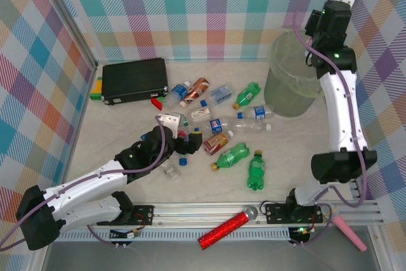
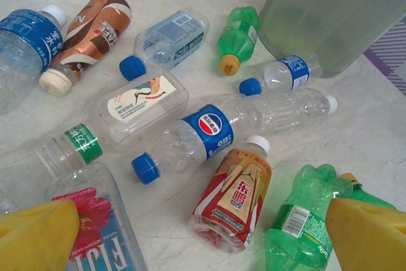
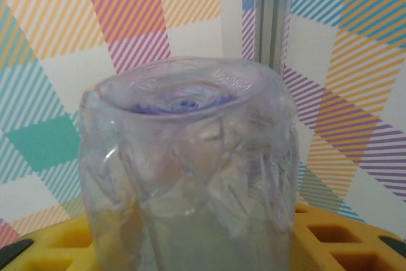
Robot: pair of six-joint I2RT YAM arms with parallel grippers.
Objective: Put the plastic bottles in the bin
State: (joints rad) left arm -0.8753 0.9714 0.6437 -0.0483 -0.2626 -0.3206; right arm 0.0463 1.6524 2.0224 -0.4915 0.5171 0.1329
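Plastic bottles (image 1: 219, 124) lie scattered on the counter (image 1: 108, 125) just ahead of the left tool (image 2: 203, 236). Its yellow fingers (image 2: 38, 236) are spread wide, with a red-labelled bottle (image 2: 231, 198) between them and a green bottle (image 2: 301, 223) beside the right one. Beyond this tool and to its right stands the pale-green bin (image 1: 285, 90). The right tool (image 3: 190, 245) is raised by the bin's far rim and seems to be pinching a clear bottle (image 3: 190, 157), whose base faces the wrist camera.

Perhaps thirteen plastic bottles (image 1: 238, 124), one bin (image 1: 288, 90), one case (image 1: 134, 79), one tube (image 1: 223, 230).
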